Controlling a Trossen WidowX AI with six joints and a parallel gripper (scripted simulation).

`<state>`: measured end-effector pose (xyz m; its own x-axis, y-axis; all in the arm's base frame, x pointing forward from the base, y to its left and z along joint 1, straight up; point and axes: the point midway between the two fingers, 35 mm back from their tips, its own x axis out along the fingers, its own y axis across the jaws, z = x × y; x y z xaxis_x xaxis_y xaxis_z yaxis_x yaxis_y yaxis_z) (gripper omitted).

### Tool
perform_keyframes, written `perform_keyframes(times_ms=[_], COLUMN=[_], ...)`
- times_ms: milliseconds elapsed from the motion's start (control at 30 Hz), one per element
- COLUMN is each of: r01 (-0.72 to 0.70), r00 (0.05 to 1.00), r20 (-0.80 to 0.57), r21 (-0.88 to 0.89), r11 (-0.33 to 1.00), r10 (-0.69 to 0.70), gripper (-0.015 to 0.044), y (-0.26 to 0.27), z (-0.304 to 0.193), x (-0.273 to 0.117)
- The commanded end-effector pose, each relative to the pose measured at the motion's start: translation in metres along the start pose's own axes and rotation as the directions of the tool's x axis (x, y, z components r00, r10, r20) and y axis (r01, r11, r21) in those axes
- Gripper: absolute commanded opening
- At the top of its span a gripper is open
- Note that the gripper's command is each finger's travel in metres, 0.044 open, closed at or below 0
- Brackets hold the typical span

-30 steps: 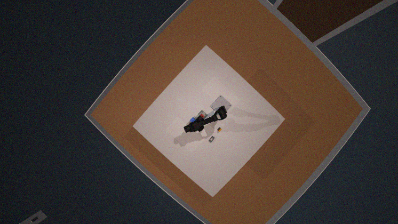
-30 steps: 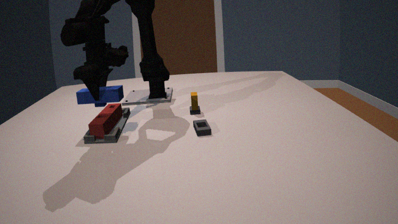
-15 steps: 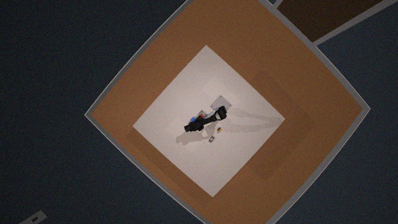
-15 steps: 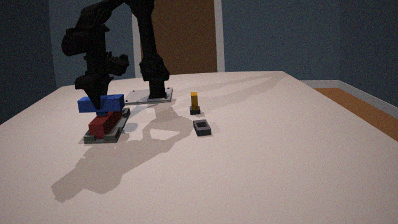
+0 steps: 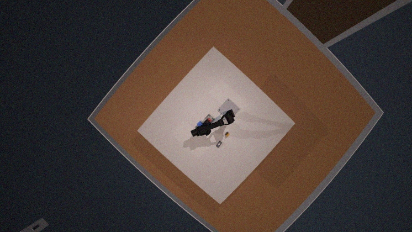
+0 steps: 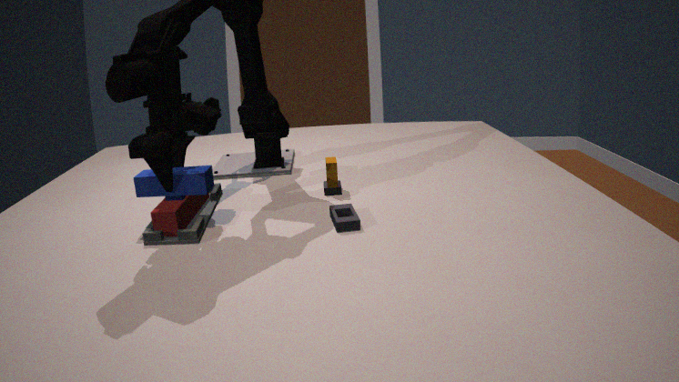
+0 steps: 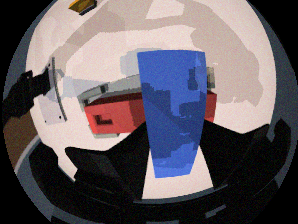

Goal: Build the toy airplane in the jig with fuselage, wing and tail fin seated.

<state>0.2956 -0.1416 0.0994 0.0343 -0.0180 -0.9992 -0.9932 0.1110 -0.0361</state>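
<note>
The red fuselage [image 5: 209, 119] [image 6: 165, 214] [image 7: 122, 116] lies in the grey cradle [image 6: 193, 232] [image 7: 120, 84]. My gripper [image 6: 168, 187] [image 7: 172, 121] is shut on the blue wing [image 5: 199, 123] [image 6: 193, 180] [image 7: 172, 75], holding it level and crosswise just above the fuselage. In the exterior view a little of the wing's tab shows below it, at the fuselage top; whether it is in the socket is hidden. The tail socket shows open in the wrist view. The orange tail fin [image 5: 227, 134] [image 6: 331, 172] [image 7: 82, 6] stands upright in a small dark holder [image 6: 332, 190], away from the cradle.
A dark rectangular holder [image 5: 218, 143] [image 6: 351, 223] with an empty opening lies near the tail fin. The arm's pale base plate [image 5: 228, 105] [image 6: 232, 164] [image 7: 52, 107] is behind the cradle.
</note>
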Motion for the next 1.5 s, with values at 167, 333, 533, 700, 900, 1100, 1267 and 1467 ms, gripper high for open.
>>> perform_keyframes(times_ms=[167,333,533,700,900,1100,1267,1467], r01=[0.0,0.0,0.0,0.0,0.0,-0.002,-0.002,-0.003], r00=[1.0,1.0,1.0,1.0,1.0,1.0,1.0,1.0], r20=[0.0,0.0,0.0,0.0,0.0,0.002,0.002,0.002], r21=[0.0,0.0,0.0,0.0,-0.001,-0.004,0.011,0.489], r11=[1.0,1.0,1.0,1.0,1.0,1.0,1.0,0.873], r10=[0.0,0.0,0.0,0.0,0.0,0.002,0.002,0.002], gripper=[0.0057,0.0189,0.0346,0.044,0.044,0.044,0.044,0.044], y=[0.0,0.0,0.0,0.0,-0.002,-0.001,-0.003,-0.003], z=[0.0,0.0,0.0,0.0,-0.001,0.0,-0.001,-0.001], x=[0.0,0.0,0.0,0.0,-0.017,-0.082,-0.084,-0.084])
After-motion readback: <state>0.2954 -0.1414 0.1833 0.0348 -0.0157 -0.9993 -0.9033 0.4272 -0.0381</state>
